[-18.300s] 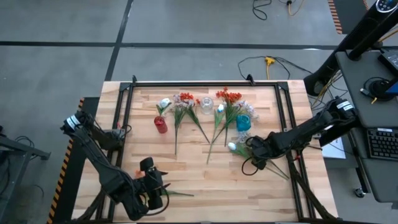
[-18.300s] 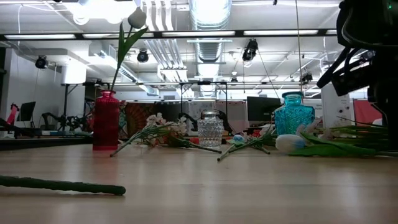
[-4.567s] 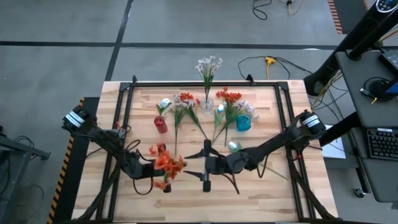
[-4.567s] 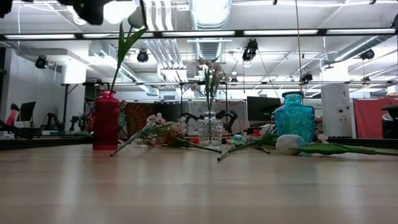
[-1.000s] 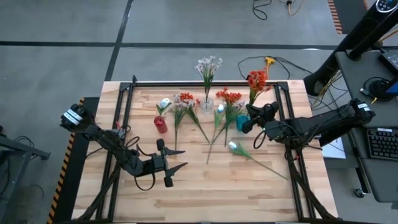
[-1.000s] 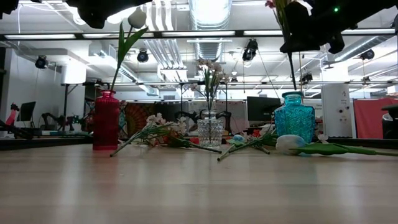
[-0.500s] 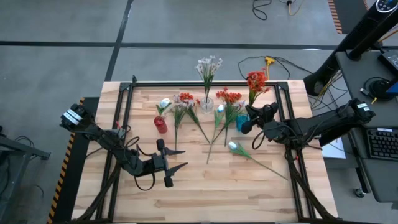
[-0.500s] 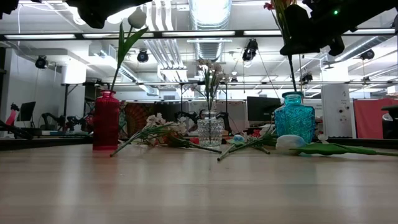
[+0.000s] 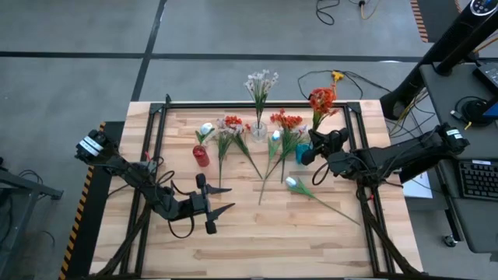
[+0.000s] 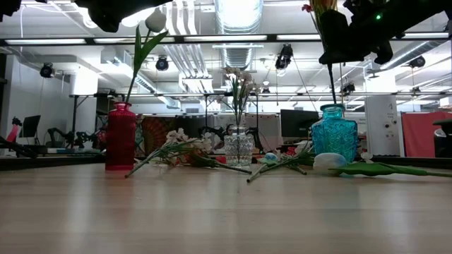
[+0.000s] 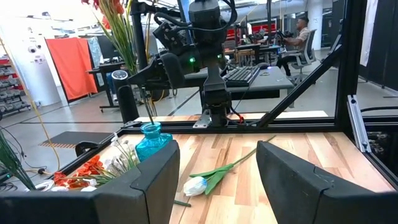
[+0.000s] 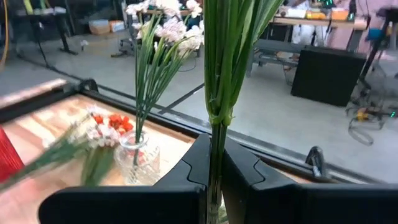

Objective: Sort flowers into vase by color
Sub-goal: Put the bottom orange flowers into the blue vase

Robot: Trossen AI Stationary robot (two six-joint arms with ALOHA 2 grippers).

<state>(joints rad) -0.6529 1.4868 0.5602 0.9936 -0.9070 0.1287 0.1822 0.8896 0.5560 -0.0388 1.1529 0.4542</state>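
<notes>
The orange-red flower point(image 9: 321, 99) hangs upright over the blue vase point(image 9: 304, 152), its stalk pinched in the right gripper point(image 9: 318, 141) and apparently just entering the neck. Next, I'd say: let it go. The left gripper point(image 9: 219, 199) waits spread and empty near the table's front.

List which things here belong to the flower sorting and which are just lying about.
Job: right claw, shut on the orange flowers over the blue vase; red vase; clear vase; loose flowers; tulip.

Lying about: yellow cable and keyboard, both off the table.
</notes>
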